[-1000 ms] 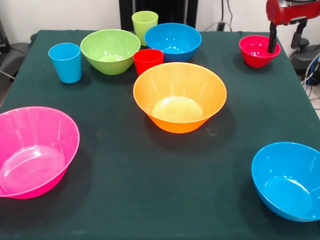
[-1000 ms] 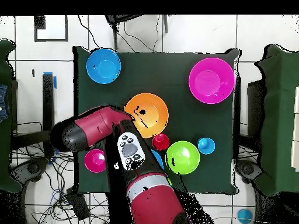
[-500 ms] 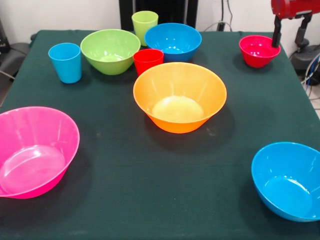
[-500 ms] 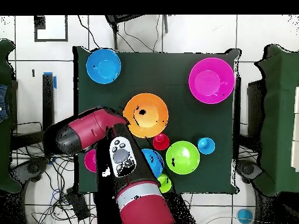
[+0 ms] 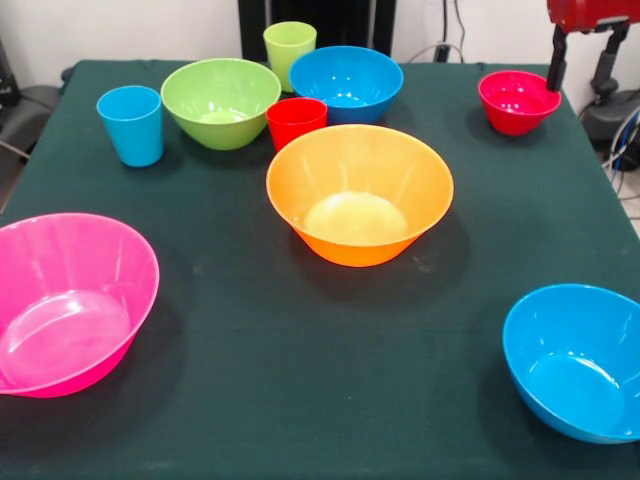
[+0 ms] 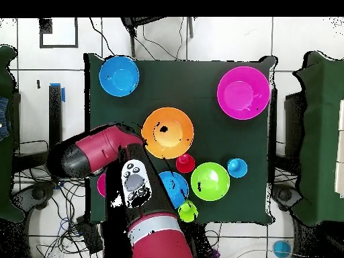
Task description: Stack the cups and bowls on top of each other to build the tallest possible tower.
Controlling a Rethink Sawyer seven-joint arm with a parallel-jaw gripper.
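The claw (image 5: 580, 60) hangs to the right of the small red bowl (image 5: 517, 101) at two o'clock of the orange bowl (image 5: 359, 193); its fingers look spread

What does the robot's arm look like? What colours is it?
The arm is chunky and rounded, with glossy red shells and black joints. One flat black part has a grey panel with small buttons on it. The gripper shows at the front view's top edge as a red block with thin black fingers hanging beneath.
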